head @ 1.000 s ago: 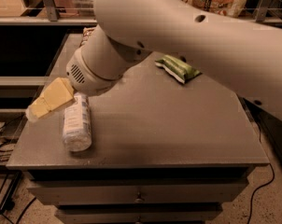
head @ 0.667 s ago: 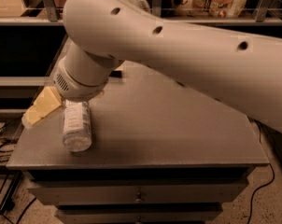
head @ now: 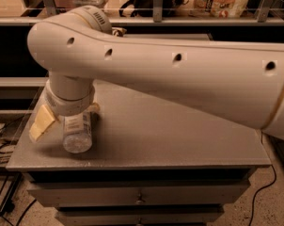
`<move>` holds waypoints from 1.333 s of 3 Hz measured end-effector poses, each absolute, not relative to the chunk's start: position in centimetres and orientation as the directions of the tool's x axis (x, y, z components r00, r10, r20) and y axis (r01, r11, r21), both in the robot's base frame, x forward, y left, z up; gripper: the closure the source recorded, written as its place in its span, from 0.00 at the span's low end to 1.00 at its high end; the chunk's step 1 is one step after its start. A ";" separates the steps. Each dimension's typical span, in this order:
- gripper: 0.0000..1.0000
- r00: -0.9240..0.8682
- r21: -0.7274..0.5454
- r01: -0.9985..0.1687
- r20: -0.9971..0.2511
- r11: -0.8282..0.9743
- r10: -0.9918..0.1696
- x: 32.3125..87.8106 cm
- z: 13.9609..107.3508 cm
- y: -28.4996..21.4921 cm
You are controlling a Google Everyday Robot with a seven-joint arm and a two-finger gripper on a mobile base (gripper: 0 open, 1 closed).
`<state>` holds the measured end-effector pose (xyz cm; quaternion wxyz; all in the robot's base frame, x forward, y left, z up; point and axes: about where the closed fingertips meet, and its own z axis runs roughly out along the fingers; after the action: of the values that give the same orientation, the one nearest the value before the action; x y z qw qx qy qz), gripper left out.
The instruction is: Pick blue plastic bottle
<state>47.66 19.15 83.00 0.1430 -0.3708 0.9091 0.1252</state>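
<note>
Swung leftward, the hand (head: 66,120) now straddles the blue plastic bottle (head: 77,134), fingers (head: 42,122) apart. Closing and lifting off the bench (head: 179,140) remain.

The grey table (head: 179,135) holds the blue plastic bottle (head: 77,134), lying on its side right under the claw (head: 55,120). The claw hangs low over the table, maybe touching the bottle.

Grey drawer cabinet (head: 179,140) on a speckled floor (head: 276,208), metal-framed shelf (head: 189,20) behind, dim warm light
</note>
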 end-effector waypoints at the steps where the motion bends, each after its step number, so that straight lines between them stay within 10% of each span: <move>1: 0.40 -0.709 0.087 -0.683 -0.321 0.726 -0.628 47.8 82.2 18.4; 4: 1.00 -0.697 0.128 -0.695 -0.365 0.708 -0.618 48.8 84.1 17.2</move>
<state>48.83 17.18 84.09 0.1492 -0.3597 0.9120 0.1290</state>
